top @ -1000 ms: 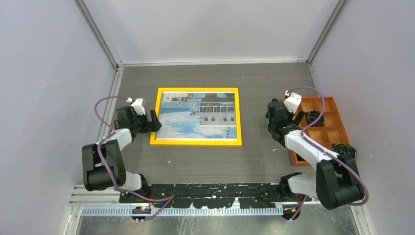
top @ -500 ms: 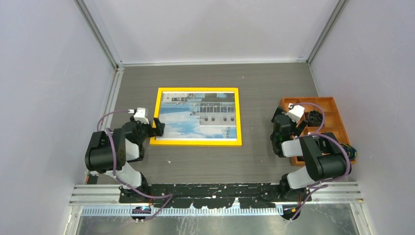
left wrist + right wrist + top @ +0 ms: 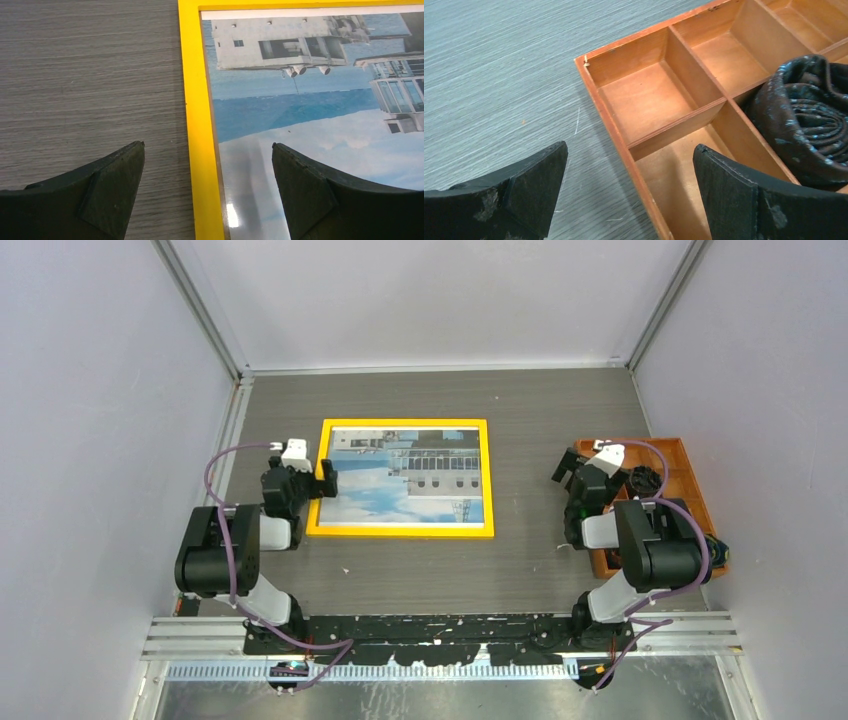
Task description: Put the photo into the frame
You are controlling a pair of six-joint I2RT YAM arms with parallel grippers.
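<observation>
- Desk [image 3: 430, 575], grey with a fine wood grain, is carrying everything between pale walls, with both arm bases sitting at its near edge.
- Frame [image 3: 400, 531], bright yellow and face up, is lying flat on the desk a little left of the middle, its long sides running across the top view.
- Photo [image 3: 380, 495] is sitting inside the frame and filling its opening. Blue sky, white clouds and grey-white buildings are showing, and in the left wrist view a thin white strip is running along one edge of the photo.
- Left arm [image 3: 215, 560] is folding back on the left side of the desk, its wrist reaching toward the frame's left edge.
- Right arm [image 3: 655, 550] is folding back on the right side and partly covering the tray from above.
- Orange compartment tray [image 3: 644, 100] is resting on the right side of the desk, well apart from the frame.
- Left jaws are standing spread wide and gripping nothing. They are straddling the frame's left edge, one finger [image 3: 100, 195] over bare desk and the other over the photo.
- Right jaws are likewise standing spread wide and gripping nothing. They are straddling the tray's outer wall near a corner, one finger [image 3: 524, 195] over the desk and the other over a compartment.
- Dark rolled strap [image 3: 809, 120] with pale speckles is lying coiled in a compartment of the tray, near the right jaws.
</observation>
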